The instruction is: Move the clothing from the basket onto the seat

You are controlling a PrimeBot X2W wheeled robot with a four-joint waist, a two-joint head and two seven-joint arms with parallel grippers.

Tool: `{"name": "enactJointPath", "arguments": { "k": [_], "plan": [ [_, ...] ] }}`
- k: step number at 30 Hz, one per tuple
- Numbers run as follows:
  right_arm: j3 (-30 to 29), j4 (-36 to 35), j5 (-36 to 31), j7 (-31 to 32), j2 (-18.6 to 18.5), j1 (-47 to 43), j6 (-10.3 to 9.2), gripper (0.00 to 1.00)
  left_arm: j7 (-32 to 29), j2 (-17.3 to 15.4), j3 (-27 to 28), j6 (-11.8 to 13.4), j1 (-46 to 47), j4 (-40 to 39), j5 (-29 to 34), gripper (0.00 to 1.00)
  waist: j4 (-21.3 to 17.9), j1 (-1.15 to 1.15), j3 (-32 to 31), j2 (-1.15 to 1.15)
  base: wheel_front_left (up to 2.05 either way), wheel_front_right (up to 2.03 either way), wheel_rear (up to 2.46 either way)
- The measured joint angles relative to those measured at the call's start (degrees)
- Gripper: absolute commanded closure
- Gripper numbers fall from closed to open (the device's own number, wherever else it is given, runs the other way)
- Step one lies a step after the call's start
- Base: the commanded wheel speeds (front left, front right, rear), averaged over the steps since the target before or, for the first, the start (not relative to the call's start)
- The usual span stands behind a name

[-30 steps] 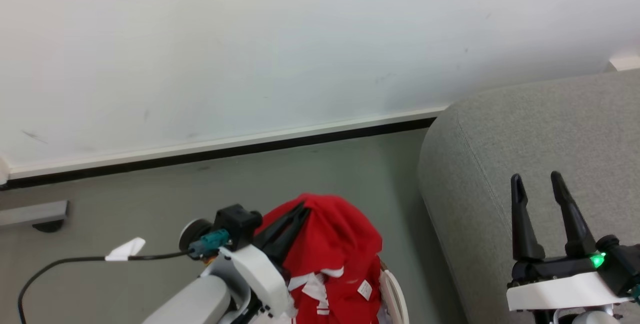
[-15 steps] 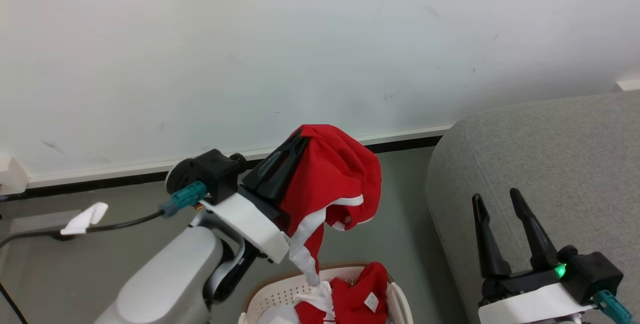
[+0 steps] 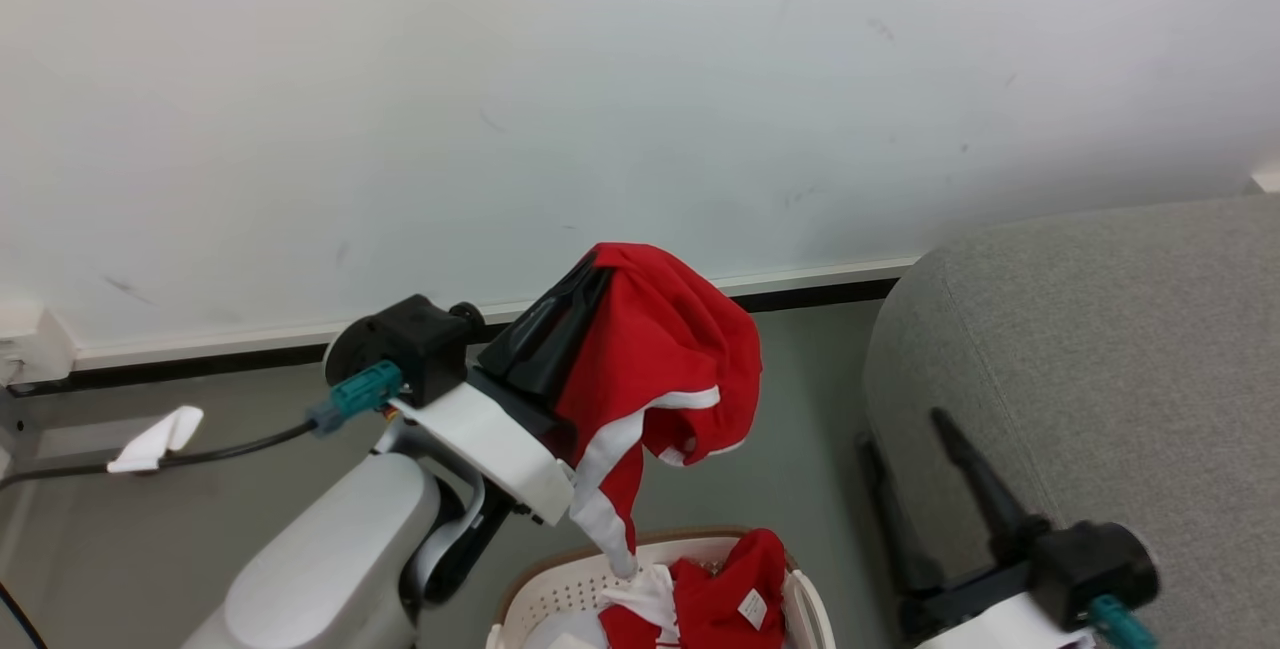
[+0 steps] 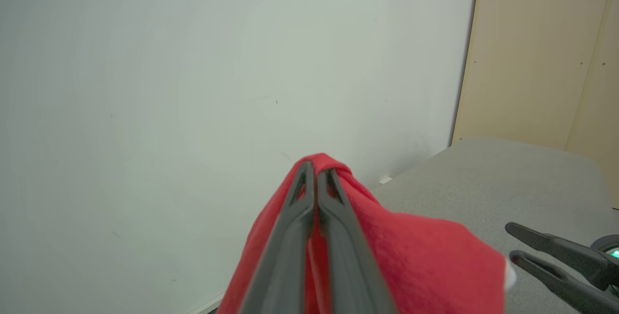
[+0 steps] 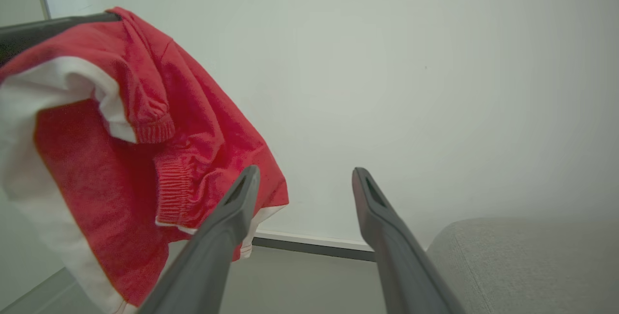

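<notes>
Above the basket (image 3: 560, 579), a garment (image 3: 670, 349) is gripped by the closed left gripper (image 3: 600, 269), short of the seat (image 3: 1080, 329).
More clothing (image 3: 720, 599) is left in the basket; the right gripper (image 5: 304, 173) is spread wide, empty.

The wall (image 3: 500, 79) is pale white and matt, with faint dark scuffs scattered across it. A white skirting board (image 3: 250, 341) runs along its foot, with a black line directly beneath where it meets the floor (image 3: 800, 409). The floor is plain grey-green and smooth. A small white fitting (image 3: 30, 344) sits at the wall's foot at the head view's left edge. The seat (image 3: 1100, 329), light-grey fabric with rounded edges, stands close to the wall. In the left wrist view a tan panel (image 4: 532, 52) adjoins the wall behind it, with small dark fastener dots. The light is even and soft.
</notes>
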State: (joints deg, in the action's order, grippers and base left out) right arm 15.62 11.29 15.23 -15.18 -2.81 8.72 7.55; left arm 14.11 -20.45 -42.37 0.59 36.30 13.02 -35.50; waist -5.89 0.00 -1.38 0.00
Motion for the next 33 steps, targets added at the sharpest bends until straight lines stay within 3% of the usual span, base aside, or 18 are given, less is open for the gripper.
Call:
{"name": "enactJointPath", "arguments": {
  "k": [4,15,33],
  "plan": [
    [4.4,1.6,-2.0,0.0,0.0,0.8,0.0,0.0,0.0,0.1,-0.3,0.0,-0.2,-0.2,0.0,1.0,0.5,0.0,0.0,0.0,0.0,0.0,0.0],
    [14.1,8.1,0.7,0.0,0.1,6.5,0.0,0.0,-0.2,1.2,-2.5,-0.2,-0.7,-1.2,0.0,1.0,3.2,0.0,0.6,0.0,0.0,0.0,0.0],
    [17.6,25.5,5.5,0.0,0.0,12.9,0.0,0.0,-2.0,6.4,-10.1,-2.3,-2.1,-3.0,1.5,1.0,11.9,0.0,-0.5,0.0,0.0,0.0,0.0]
  ]
}}
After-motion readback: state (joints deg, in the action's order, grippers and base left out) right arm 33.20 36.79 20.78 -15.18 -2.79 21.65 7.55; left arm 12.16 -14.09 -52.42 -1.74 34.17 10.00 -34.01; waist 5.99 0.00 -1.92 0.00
